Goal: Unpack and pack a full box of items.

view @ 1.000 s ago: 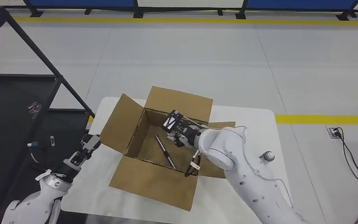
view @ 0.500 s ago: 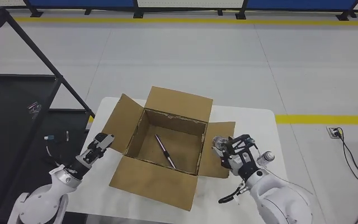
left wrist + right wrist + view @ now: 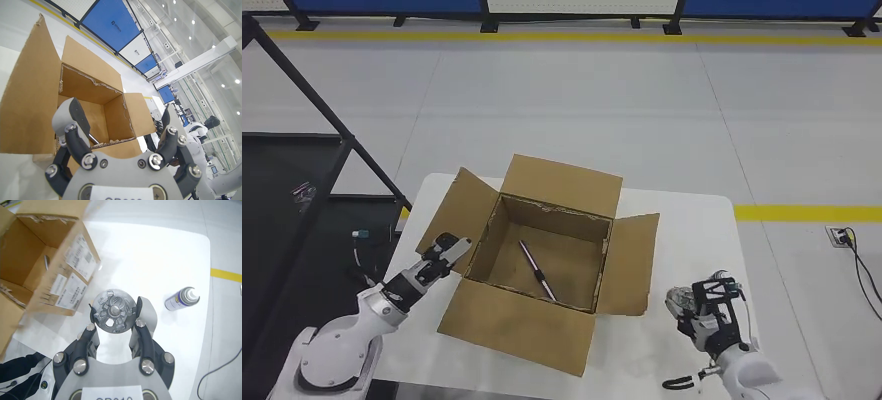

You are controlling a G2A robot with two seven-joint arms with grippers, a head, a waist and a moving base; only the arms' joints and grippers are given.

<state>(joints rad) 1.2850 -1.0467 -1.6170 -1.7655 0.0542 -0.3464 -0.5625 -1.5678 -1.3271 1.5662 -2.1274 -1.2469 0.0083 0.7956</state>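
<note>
An open cardboard box (image 3: 542, 195) stands on the white table (image 3: 682, 215), flaps spread. A slim metal rod (image 3: 537, 270) lies on its floor; its end (image 3: 93, 139) shows in the left wrist view. My right gripper (image 3: 114, 311) is shut on a round grey metal disc part (image 3: 113, 310), held above the table near the box's right flap (image 3: 70, 279); in the top view it sits at the table's front right (image 3: 704, 312). My left gripper (image 3: 121, 117) is open, empty, at the box's left flap (image 3: 447, 218), seen from above (image 3: 450, 248).
A spray can (image 3: 180, 299) stands upright on the table to the right of the held disc, partly hidden by the arm from above (image 3: 720, 277). A black frame (image 3: 332, 130) stands left of the table. Bare table lies behind the right gripper.
The right arm drew out of the box with the disc and swung to the table's front right. The left arm moved in toward the box's left flap.
</note>
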